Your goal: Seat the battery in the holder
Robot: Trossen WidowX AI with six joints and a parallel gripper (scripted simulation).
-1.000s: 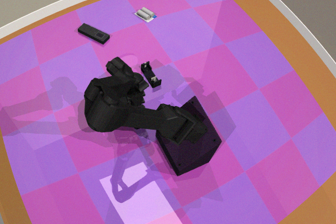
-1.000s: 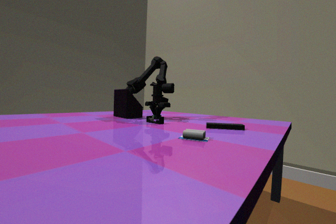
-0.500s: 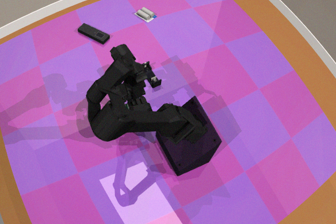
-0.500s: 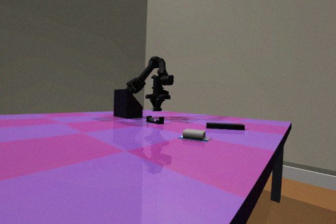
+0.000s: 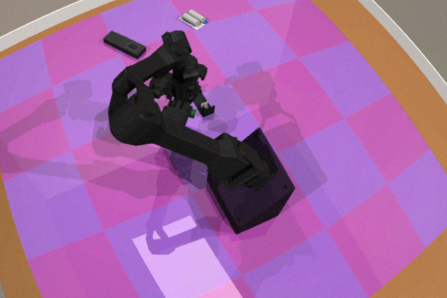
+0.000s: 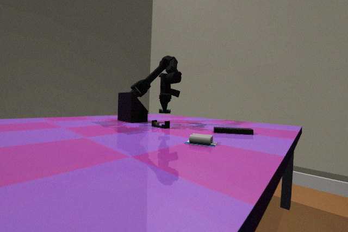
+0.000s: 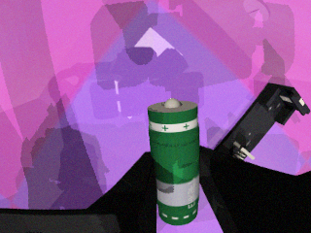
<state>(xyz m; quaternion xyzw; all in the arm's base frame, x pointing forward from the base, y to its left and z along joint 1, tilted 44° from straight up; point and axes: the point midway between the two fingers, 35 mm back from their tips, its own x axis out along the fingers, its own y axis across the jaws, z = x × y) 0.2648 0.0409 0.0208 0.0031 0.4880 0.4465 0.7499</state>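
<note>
The green battery (image 7: 174, 155) (image 6: 168, 111) (image 5: 193, 112) is off the table. Its terminal end, marked with plus signs, points to the top of the wrist view. My gripper (image 7: 173, 155) (image 6: 164, 110) is shut on it around its middle. The black holder (image 7: 253, 121) (image 6: 161, 125) (image 5: 207, 111) lies on the table below, at the right of the wrist view and slanted against the battery. Its light metal spring shows at its lower end in the wrist view. In the top view the arm hides much of the holder and the fingertips.
A black remote-like box (image 5: 124, 44) (image 6: 233, 130) lies farther out on the checkered table (image 5: 310, 107) (image 6: 70, 195). A white and blue pack with two pale cylinders (image 5: 193, 18) (image 6: 200, 139) lies near it. The arm's dark base (image 5: 252, 201) (image 6: 129, 108) stands behind the holder in the exterior view.
</note>
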